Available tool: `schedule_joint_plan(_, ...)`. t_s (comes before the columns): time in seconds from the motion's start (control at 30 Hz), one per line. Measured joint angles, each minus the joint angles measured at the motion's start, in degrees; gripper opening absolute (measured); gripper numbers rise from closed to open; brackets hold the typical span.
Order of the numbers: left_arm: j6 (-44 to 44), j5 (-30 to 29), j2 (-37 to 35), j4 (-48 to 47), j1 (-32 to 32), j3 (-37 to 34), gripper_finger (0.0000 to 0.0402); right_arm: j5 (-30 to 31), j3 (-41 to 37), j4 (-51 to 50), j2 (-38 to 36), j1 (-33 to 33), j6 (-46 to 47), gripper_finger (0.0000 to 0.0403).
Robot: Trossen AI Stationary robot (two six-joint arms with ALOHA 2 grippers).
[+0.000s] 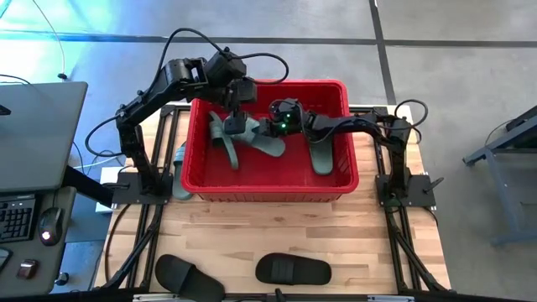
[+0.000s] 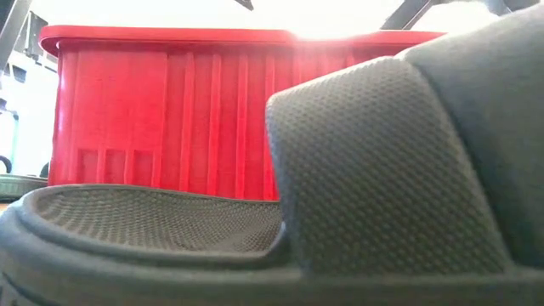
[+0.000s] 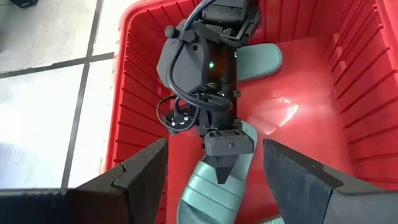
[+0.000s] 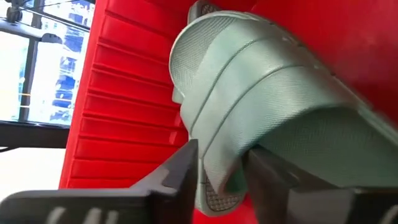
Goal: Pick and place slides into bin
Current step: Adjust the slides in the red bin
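Observation:
The red bin (image 1: 267, 186) stands mid-table with three dull green slides in it: one at the left (image 1: 225, 134), one in the middle (image 1: 273, 144) and one at the right (image 1: 323, 156). My right gripper (image 1: 262, 130) reaches in from the right and is opening at the middle slide (image 3: 217, 190). My left gripper (image 3: 214, 149) hangs open above the bin's far left part (image 1: 237, 105), holding nothing. A fourth green slide (image 1: 180, 178) lies outside the bin's left wall. Two black slides (image 1: 189, 275) (image 1: 292, 270) lie at the near edge. My right gripper is letting go of the edge of the green slide's ribbed strap (image 4: 217, 146) between its two fingers, one finger (image 4: 183, 165) outside the strap and the other (image 4: 273, 180) under it. The fingers slant down from the bin's right side. The slide lies low in the bin, sole down.
In the low view a black slide (image 2: 340, 212) fills the foreground, with the bin's ribbed near wall (image 2: 170, 119) behind it. The bin's walls rise around my right gripper. Bare wood lies between the bin and the black slides. A desk with a keyboard (image 1: 17, 222) stands at the left.

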Motion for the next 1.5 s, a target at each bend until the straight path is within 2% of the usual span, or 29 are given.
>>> schedule_joint_plan(0.2,0.0,0.0,0.0,0.0,0.0,0.0,0.0246,-1.2,0.0,-0.7,0.0,-0.1,-0.5,0.0189)
schedule_joint_plan(0.37,0.0,0.0,0.0,0.0,0.0,0.0,0.0246,-1.5,0.0,-1.2,0.0,-0.4,-2.4,0.0223)
schedule_joint_plan(0.73,0.0,0.0,0.0,0.0,0.0,0.0,0.0246,-0.3,0.0,-15.1,-5.0,-4.6,-6.1,0.0229)
schedule_joint_plan(1.0,0.0,0.0,0.0,0.0,0.0,0.0,0.0246,2.7,0.2,-23.9,-5.1,-1.5,-9.6,0.0229)
schedule_joint_plan(1.33,0.0,0.0,0.0,0.0,0.0,0.0,0.0246,-3.3,0.0,-22.8,-4.8,3.5,-7.0,0.0229)
schedule_joint_plan(1.5,0.0,0.0,0.0,0.0,0.0,0.0,0.0246,-5.7,0.0,-13.9,-5.8,3.9,-4.3,0.0229)
